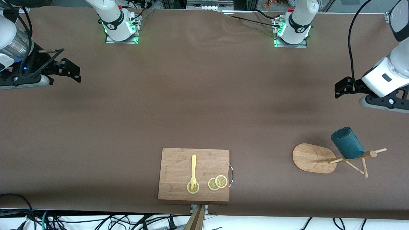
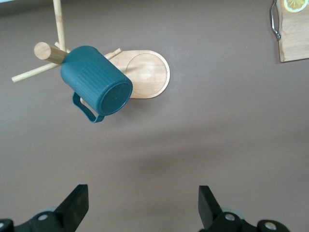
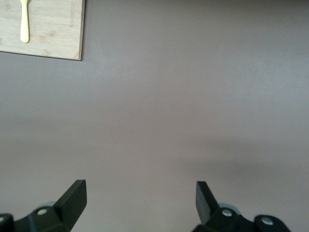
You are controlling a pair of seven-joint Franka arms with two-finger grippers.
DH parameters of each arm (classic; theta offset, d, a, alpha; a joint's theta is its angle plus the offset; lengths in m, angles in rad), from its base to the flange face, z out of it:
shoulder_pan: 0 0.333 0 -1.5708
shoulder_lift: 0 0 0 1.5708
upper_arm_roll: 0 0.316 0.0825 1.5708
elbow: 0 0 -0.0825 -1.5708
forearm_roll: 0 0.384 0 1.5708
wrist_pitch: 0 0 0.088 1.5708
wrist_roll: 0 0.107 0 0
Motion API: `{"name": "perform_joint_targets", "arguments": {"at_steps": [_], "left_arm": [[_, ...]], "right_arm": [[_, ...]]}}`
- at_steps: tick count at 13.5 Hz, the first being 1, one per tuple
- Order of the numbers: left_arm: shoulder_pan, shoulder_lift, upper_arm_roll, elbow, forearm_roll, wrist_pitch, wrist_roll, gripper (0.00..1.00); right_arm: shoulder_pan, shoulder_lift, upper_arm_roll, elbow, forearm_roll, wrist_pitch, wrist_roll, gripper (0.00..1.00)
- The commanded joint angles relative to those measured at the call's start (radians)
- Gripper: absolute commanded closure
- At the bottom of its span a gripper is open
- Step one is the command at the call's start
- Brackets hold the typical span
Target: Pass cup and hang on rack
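Brown tablecloth [image 1: 191, 95], cup [image 1: 347, 143] hung on rack [image 1: 314, 158], cutting board [image 1: 179, 172]

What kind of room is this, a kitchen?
Probably a robot lab set up like a kitchen: two robot arms bolted to a brown-covered table, loose cables along its edge, plus a cutting board and a mug rack.

White-shelled arms; black jaws on the left gripper [image 1: 339, 91] and right gripper [image 1: 73, 72]; green-lit bases; black cables; red buttons.
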Motion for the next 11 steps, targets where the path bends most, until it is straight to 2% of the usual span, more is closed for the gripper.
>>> {"name": "perform_joint_targets", "arguments": {"at_steps": [1,2,5,8,11], "left_arm": [[-0.049,-0.069,0.007,-0.060,0.025,0.008,-0.166,0.00],[-0.072,-0.073,0.012,-0.060,0.027,0.013,-0.156,0.00],[-0.112,-0.095,0.084,-0.109,0.009,0.062,-0.142,0.00],[-0.114,-0.096,0.133,-0.129,-0.066,0.071,-0.053,0.00],[-0.115,-0.098,0.135,-0.126,-0.065,0.068,-0.056,0.00]], "right_arm": [[0.000,0.007,0.003,0.023,0.000,-0.019,-0.005,0.00],[0.000,0.007,0.003,0.023,0.000,-0.019,-0.005,0.00],[-0.002,0.007,0.003,0.023,0.000,-0.019,-0.005,0.00],[-0.002,0.007,0.003,0.023,0.000,-0.019,-0.005,0.00],[-0.002,0.007,0.003,0.023,0.000,-0.019,-0.005,0.00]]}}
